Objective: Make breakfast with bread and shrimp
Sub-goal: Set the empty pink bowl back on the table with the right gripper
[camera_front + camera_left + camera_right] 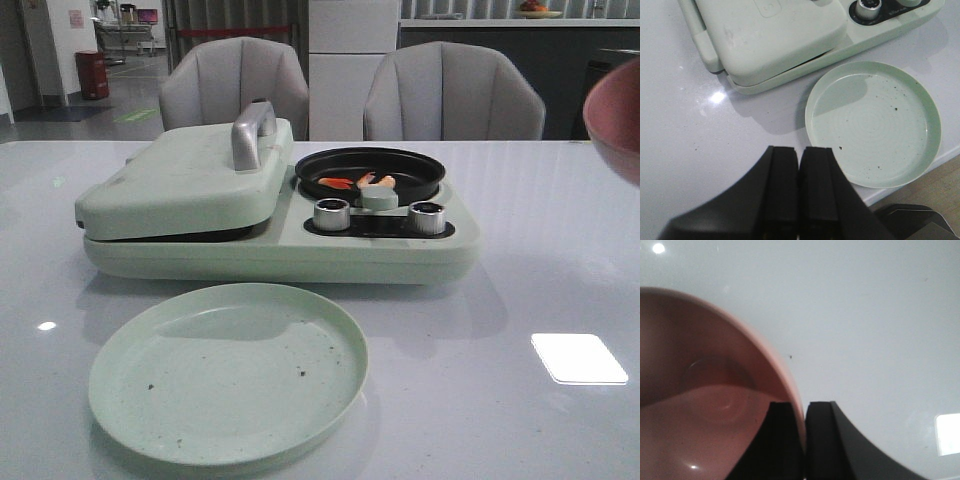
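Three orange-pink shrimp [365, 182] sit in the black round pan [420, 165], left of the right gripper [805, 440], jaws clamped on the pink bowl [700, 390]; left gripper [799, 195] jaws together, empty.

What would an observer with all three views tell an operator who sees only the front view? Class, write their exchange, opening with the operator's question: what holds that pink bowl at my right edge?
Observer: The right tool grips the pink bowl by its rim, which is pinched between the jaws.
Operator: Is anything in the bowl?
Observer: No, the part of the inside that shows is bare.
Operator: Where is the left tool?
Observer: The left tool is shut on nothing, above the table beside the green plate.
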`<state>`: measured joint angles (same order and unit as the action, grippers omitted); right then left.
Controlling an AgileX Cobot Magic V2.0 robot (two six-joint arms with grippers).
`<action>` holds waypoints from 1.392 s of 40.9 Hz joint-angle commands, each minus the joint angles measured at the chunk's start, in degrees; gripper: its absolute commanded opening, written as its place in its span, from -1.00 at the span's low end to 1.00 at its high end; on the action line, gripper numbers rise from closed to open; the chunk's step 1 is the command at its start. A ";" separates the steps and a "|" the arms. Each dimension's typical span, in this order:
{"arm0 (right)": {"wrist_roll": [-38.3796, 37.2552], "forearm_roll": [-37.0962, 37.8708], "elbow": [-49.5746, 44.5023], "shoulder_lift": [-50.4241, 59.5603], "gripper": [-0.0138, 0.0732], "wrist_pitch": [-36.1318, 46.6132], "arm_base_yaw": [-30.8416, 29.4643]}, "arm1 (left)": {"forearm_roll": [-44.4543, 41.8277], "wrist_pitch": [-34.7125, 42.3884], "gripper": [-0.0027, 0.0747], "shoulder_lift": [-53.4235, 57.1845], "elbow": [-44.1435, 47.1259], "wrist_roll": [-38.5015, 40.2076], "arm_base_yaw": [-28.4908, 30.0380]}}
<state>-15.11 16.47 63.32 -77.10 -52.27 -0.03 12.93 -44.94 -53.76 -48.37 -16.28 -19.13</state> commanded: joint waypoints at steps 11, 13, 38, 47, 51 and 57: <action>9.70 -15.58 -7.52 -7.01 -0.60 15.12 -10.04 | 0.73 3.80 -0.67 0.35 -1.48 0.54 0.05; 9.70 -15.65 -7.52 -9.12 -0.60 15.99 -10.10 | 0.73 3.80 -0.67 0.35 -1.48 0.54 0.05; 9.34 -17.96 -4.33 -15.05 -0.06 14.82 -10.10 | 0.73 3.80 -0.67 0.35 -1.48 0.54 0.05; 9.34 -17.02 -2.31 -14.99 0.54 11.84 -10.10 | 0.73 3.80 -0.67 0.35 -1.48 0.54 0.05; 9.34 -17.02 -0.95 -14.28 0.63 9.66 -10.10 | 0.73 3.80 -0.67 0.35 -1.48 0.54 0.05; 9.76 -17.02 -0.19 -10.48 0.63 8.65 -9.72 | 0.73 3.80 -0.67 0.35 -1.48 0.54 0.05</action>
<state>-6.13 -1.04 60.86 -92.61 -43.90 -9.85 12.93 -44.94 -53.76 -48.37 -16.18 -19.13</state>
